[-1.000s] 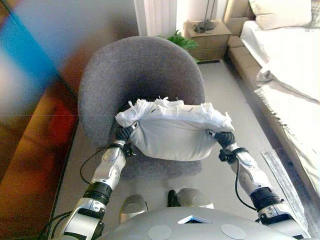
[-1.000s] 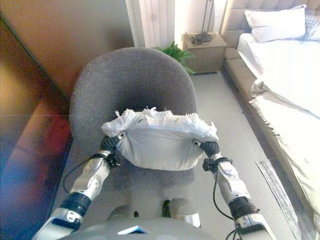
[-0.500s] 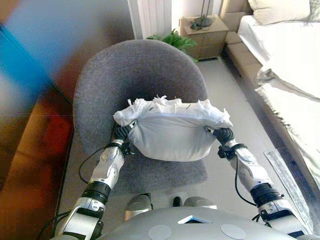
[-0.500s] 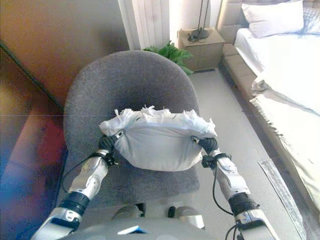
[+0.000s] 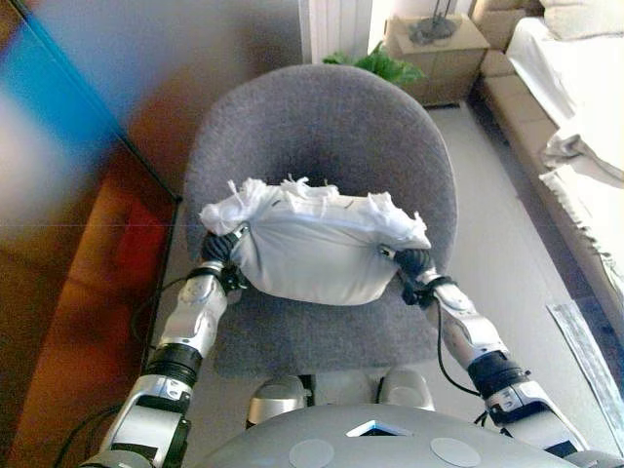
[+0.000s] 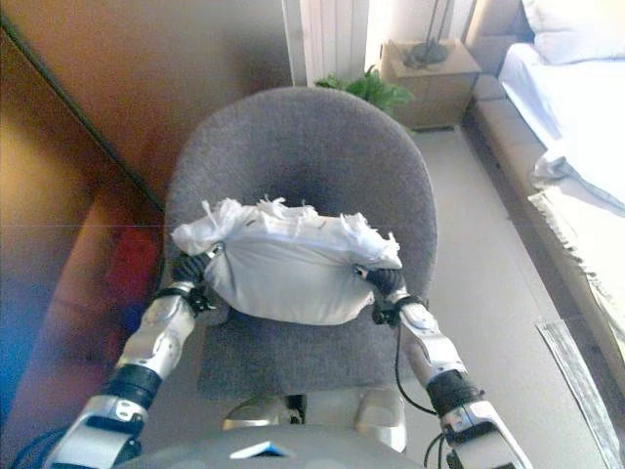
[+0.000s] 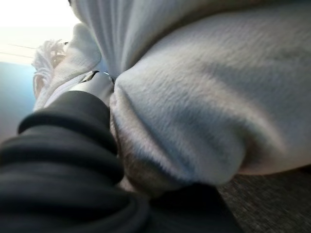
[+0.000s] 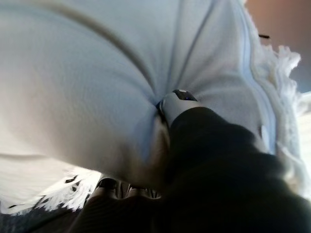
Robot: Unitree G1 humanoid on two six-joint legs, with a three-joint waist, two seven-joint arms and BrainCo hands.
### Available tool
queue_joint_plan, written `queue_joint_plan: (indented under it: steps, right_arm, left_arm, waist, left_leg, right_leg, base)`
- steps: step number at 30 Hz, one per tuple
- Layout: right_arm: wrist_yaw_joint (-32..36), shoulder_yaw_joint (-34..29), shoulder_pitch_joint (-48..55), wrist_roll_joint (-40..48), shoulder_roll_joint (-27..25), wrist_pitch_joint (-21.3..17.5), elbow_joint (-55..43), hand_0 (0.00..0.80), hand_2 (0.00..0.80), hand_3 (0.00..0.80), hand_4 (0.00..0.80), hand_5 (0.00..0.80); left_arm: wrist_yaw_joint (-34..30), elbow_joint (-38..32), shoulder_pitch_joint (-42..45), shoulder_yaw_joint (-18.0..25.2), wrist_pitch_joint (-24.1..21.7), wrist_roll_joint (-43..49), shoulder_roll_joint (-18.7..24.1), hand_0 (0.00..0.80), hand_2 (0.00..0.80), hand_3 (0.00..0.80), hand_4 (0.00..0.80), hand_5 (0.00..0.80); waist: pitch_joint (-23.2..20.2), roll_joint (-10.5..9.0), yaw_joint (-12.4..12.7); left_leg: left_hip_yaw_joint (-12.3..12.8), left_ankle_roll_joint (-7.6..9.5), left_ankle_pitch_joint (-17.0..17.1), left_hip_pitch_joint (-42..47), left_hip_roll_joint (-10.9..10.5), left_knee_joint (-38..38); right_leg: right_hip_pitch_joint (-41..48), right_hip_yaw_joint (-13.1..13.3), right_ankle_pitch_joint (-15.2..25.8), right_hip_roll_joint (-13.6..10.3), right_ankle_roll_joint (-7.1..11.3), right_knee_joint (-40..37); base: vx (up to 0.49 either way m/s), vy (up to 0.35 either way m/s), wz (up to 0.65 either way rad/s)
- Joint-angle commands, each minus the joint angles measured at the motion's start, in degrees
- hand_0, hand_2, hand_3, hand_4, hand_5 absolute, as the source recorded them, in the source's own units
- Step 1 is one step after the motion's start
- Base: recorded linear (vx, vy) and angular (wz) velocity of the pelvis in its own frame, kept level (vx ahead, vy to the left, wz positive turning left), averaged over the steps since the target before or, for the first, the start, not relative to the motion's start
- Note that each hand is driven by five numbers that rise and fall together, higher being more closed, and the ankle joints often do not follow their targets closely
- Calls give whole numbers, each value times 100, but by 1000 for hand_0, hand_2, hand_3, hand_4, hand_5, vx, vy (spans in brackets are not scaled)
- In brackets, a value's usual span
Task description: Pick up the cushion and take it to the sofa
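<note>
I hold a white cushion with a fringed upper edge between both hands, above the seat of a grey round-backed chair. My left hand grips its left end and my right hand grips its right end. In the left wrist view the cushion bulges over the hand's dark cover, with the fingers hidden. In the right wrist view the thumb digs into the puckered cloth of the cushion. The cushion hangs clear of the chair seat.
A brown wooden wall runs along the left. Behind the chair stand a green plant and a wooden nightstand. A bed with white covers fills the right side, with a pale rug on the floor beside it.
The whole view has shifted, so the chair now lies further right and more directly under the cushion. Both hands keep the same hold on the cushion.
</note>
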Motion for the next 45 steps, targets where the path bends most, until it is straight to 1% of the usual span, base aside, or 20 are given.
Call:
queue_joint_plan:
  steps: [1,4,6,8,9,11,13,16,21,23,26,29,30,32,34,38,41,45]
  right_arm:
    - [-233,25,-1404,317,238,-470,-100,800,800,800,800,800]
    - [-378,78,-2003,498,129,-695,97,800,800,800,800,800]
    - [-338,19,-2220,637,62,-852,184,800,800,800,800,800]
    - [-386,-12,-2398,724,28,-1000,213,800,800,800,800,800]
    - [-364,-70,-2568,784,-35,-980,229,800,800,800,800,800]
    - [-423,-139,-2842,758,-105,-1056,287,800,800,800,800,800]
    - [-405,-178,-2988,762,-141,-1046,328,800,800,800,800,800]
    - [-402,-149,-3435,686,-255,-1004,506,800,800,800,800,800]
    - [-368,-2,-4008,726,-440,-954,877,800,800,800,800,800]
    - [-360,41,-4153,743,-474,-961,988,800,800,800,800,800]
    - [-390,62,-4291,735,-546,-893,961,800,800,800,800,800]
    - [-347,29,-4316,730,-564,-857,978,800,800,800,800,800]
    - [-409,62,-4311,731,-544,-816,992,800,800,800,800,800]
    - [-511,104,-4320,802,-541,-650,1027,800,800,800,800,800]
    - [-543,125,-4274,750,-535,-541,1108,800,800,800,800,800]
    - [-624,219,-4553,543,-416,-513,1679,800,800,800,800,800]
    - [-606,308,-4985,665,-422,-552,2132,800,800,800,800,800]
    - [-345,382,-5269,832,-474,-616,2531,800,800,800,800,800]
  left_arm:
    - [201,-98,-1191,-247,-660,-258,-421,800,800,800,800,800]
    - [345,216,-1829,-339,-852,-334,-384,800,800,800,800,800]
    - [431,321,-2085,-374,-962,-307,-354,800,800,800,800,800]
    - [465,362,-2267,-396,-1065,-299,-340,800,800,800,800,800]
    - [500,349,-2402,-403,-1089,-313,-343,800,800,800,800,800]
    - [529,318,-2629,-418,-1095,-345,-370,800,800,800,800,800]
    - [585,306,-2740,-421,-1071,-260,-398,800,800,800,800,800]
    - [683,417,-3133,-474,-1029,-225,-345,800,800,800,800,800]
    - [736,671,-3791,-549,-855,-524,-183,800,800,800,800,800]
    - [730,747,-3957,-599,-857,-575,-137,800,800,800,800,800]
    - [702,661,-4090,-609,-817,-570,-100,800,800,800,800,800]
    - [649,621,-4086,-599,-656,-548,-125,800,800,800,800,800]
    - [671,689,-4087,-633,-581,-510,-155,800,800,800,800,800]
    - [688,830,-4088,-681,-484,-765,-198,800,800,800,800,800]
    - [704,928,-4024,-645,-493,-1035,-261,800,800,800,800,800]
    - [831,1209,-4162,-633,-530,-1081,-426,800,800,800,800,800]
    - [944,1468,-4551,-732,-523,-1105,-347,800,800,800,800,800]
    - [964,1733,-4804,-810,-509,-1078,-212,800,800,800,800,800]
  waist:
    - [224,-22,-5]
    - [470,-35,-26]
    - [549,-13,-41]
    - [604,12,-59]
    - [648,43,-79]
    - [709,102,-92]
    - [730,126,-98]
    - [757,161,-102]
    - [645,166,-104]
    - [584,154,-92]
    - [515,138,-46]
    - [499,98,13]
    - [529,87,31]
    - [557,58,47]
    - [580,43,55]
    - [760,86,87]
    - [940,131,86]
    - [1071,187,57]
  left_leg:
    - [-232,-88,-534,-612,15,969]
    - [-244,-203,-416,-978,119,1064]
    - [-263,-245,-370,-1098,148,1061]
    - [-288,-265,-376,-1197,148,1093]
    - [-274,-281,-375,-1283,160,1119]
    - [-255,-316,-349,-1407,176,1124]
    - [-244,-334,-332,-1416,186,1079]
    - [-212,-370,-276,-1371,204,910]
    - [-163,-421,-236,-1248,232,696]
    - [-154,-434,-255,-1221,244,699]
    - [-161,-449,-355,-1187,256,842]
    - [-230,-467,-633,-1318,254,1425]
    - [-270,-467,-777,-1354,259,1681]
    - [-349,-455,-931,-1389,255,1979]
    - [-395,-429,-1048,-1384,244,2152]
    - [-481,-416,-1059,-1509,186,2188]
    - [-468,-393,-1021,-1734,182,2249]
    - [-402,-357,-1159,-2101,209,2687]
  right_leg:
    - [26,-162,997,113,-31,-422]
    - [-132,-226,997,134,-35,-504]
    - [-218,-286,984,121,-38,-511]
    - [-323,-293,931,118,-26,-465]
    - [-408,-298,900,124,-23,-438]
    - [-521,-328,871,133,-21,-419]
    - [-536,-337,868,146,-20,-453]
    - [-485,-346,868,181,-23,-596]
    - [-315,-387,855,192,-9,-816]
    - [-251,-415,827,178,-4,-847]
    - [-131,-483,720,120,-9,-781]
    - [-132,-533,507,10,-64,-408]
    - [-140,-530,373,-17,-96,-167]
    - [-150,-507,217,-63,-148,148]
    - [-159,-490,102,-94,-183,367]
    - [-365,-434,82,-112,-175,524]
    - [-650,-409,96,-142,-167,671]
    - [-1045,-325,-20,-168,-237,1165]
  base:
    - [-235,-113,23]
    - [-175,-91,-5]
    - [-71,-45,-6]
    - [-35,-4,-9]
    - [-70,32,-2]
    - [-66,36,4]
    - [-8,9,3]
    - [0,0,0]
    - [14,-6,1]
    - [36,-25,5]
    - [54,-43,4]
    - [65,-60,4]
    - [111,-61,8]
    - [163,-42,12]
    - [129,-16,19]
    - [-47,9,14]
    - [-134,19,10]
    - [-37,19,4]
